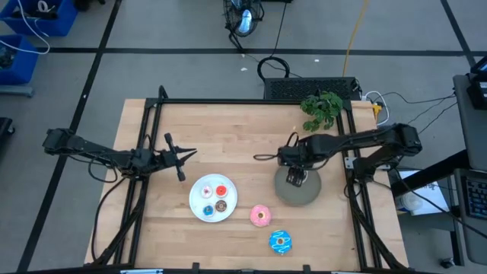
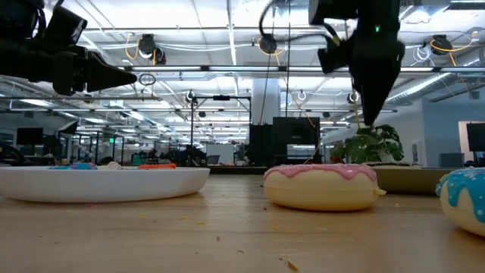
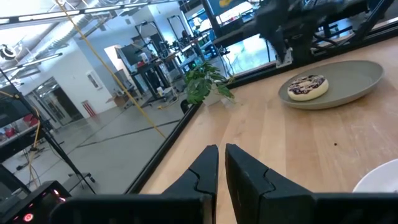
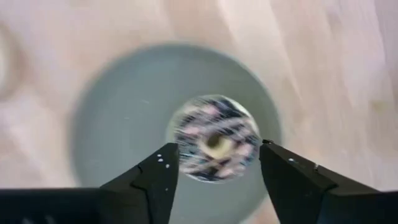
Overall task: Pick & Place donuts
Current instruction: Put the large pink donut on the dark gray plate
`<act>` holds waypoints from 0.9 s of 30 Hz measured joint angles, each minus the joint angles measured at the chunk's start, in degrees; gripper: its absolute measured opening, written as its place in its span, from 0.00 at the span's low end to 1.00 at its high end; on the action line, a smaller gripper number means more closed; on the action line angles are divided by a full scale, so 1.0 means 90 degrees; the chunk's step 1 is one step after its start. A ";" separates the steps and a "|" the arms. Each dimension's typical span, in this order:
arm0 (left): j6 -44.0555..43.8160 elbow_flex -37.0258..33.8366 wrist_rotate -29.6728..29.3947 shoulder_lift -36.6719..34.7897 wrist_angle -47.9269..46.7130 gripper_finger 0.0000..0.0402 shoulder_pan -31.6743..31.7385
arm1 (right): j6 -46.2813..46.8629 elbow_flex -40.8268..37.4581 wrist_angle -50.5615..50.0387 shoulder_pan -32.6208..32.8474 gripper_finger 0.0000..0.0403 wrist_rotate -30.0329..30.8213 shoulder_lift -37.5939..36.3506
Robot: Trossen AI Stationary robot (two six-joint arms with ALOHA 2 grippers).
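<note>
Reviewing progress | your right jaws [image 4: 214, 171] stood released above the drizzled donut [image 4: 214, 138] on the grey plate [image 1: 304, 194] | left jaws [image 3: 221, 163] clenched, empty | pink donut [image 1: 260, 215], blue sprinkled donut [image 1: 280, 242] remained on worktop [image 1: 228, 137].

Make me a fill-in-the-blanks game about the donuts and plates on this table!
1. The dark drizzled donut lies on the ____ plate.
2. The white plate holds ____ tiny donuts.
3. The right gripper above the drizzled donut has its fingers ____.
4. The pink donut lies on the table between the white plate and the ____ sprinkled donut.

Missing words: grey; four; open; blue
</note>
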 joint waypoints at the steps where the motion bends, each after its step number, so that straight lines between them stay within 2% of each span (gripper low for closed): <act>1: 0.0010 0.0000 0.0000 0.0000 0.0000 0.09 0.0000 | 0.0002 0.0161 -0.0056 0.0155 0.51 -0.0004 0.0012; 9: 0.0024 -0.0002 0.0002 0.0001 0.0017 0.09 0.0000 | 0.0172 0.1647 -0.0112 0.1493 0.26 0.0841 0.0537; 16: 0.0021 -0.0002 0.0002 -0.0001 0.0070 0.09 0.0000 | 0.0097 0.2934 -0.0607 0.1979 0.03 0.0830 0.1574; 23: 0.0013 -0.0002 0.0002 -0.0001 0.0068 0.09 0.0000 | -0.0407 0.4451 -0.1248 0.2111 0.01 0.0796 0.2931; 27: -0.0003 -0.0002 0.0002 -0.0001 0.0066 0.09 0.0000 | -0.0648 0.5093 -0.1429 0.1919 0.01 0.0273 0.3417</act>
